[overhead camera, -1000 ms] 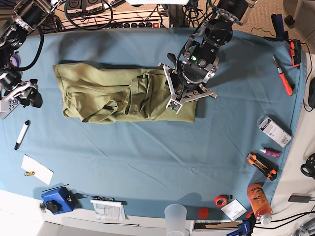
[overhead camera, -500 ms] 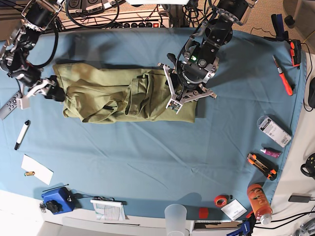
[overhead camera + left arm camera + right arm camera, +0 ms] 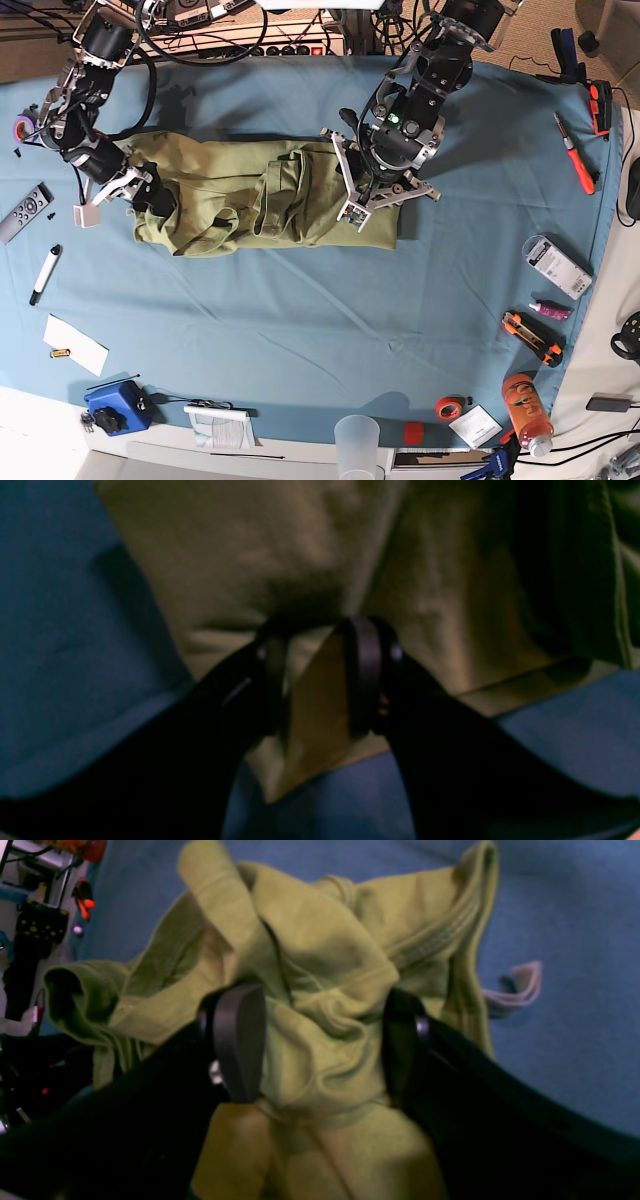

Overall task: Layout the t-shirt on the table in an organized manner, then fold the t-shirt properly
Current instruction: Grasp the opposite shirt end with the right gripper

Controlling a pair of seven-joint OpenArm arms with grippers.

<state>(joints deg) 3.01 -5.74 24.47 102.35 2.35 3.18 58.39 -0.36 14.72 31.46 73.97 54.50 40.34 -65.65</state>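
Note:
The olive-green t-shirt (image 3: 260, 195) lies bunched in a long strip across the far half of the teal table (image 3: 300, 320). My left gripper (image 3: 362, 208) is at the shirt's right end, shut on a fold of its edge (image 3: 317, 670). My right gripper (image 3: 150, 195) is at the shirt's left end. It is open wide, and its fingers (image 3: 240, 1040) straddle a crumpled bunch of the t-shirt (image 3: 320, 990). A small pale tag (image 3: 517, 982) sticks out beside that bunch.
A remote (image 3: 25, 210), a marker (image 3: 45, 272) and a paper slip (image 3: 75, 343) lie at the left edge. A blue device (image 3: 115, 407), a cup (image 3: 357, 445) and an orange bottle (image 3: 527, 410) line the front. Tools (image 3: 575, 155) and a cutter (image 3: 530, 335) lie right.
My right arm has swung in from the table's left edge onto the shirt's left end, and that end has bunched inward a little. The left arm has not moved.

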